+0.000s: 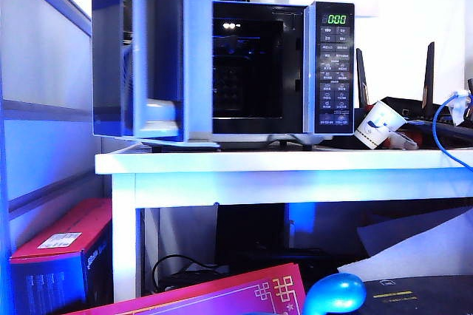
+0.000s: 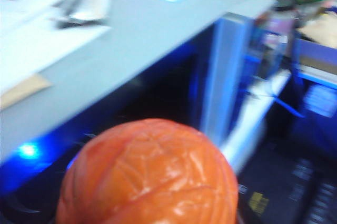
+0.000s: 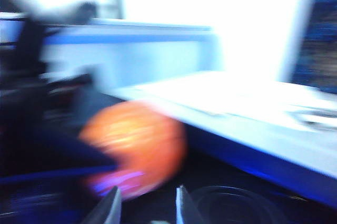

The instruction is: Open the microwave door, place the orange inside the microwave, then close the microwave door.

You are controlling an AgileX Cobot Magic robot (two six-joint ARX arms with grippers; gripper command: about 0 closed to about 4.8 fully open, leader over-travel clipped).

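Glowing green "000" on the microwave (image 1: 329,71) display, microwave door (image 1: 159,52) standing open, left gripper clasping the orange (image 2: 150,176), right gripper (image 3: 145,205) hanging narrowly parted, empty, nearby.

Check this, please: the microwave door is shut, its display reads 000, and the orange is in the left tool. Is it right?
Not quite: the microwave door stands open, as the exterior view shows. The display reads 000, and the left tool holds the orange.
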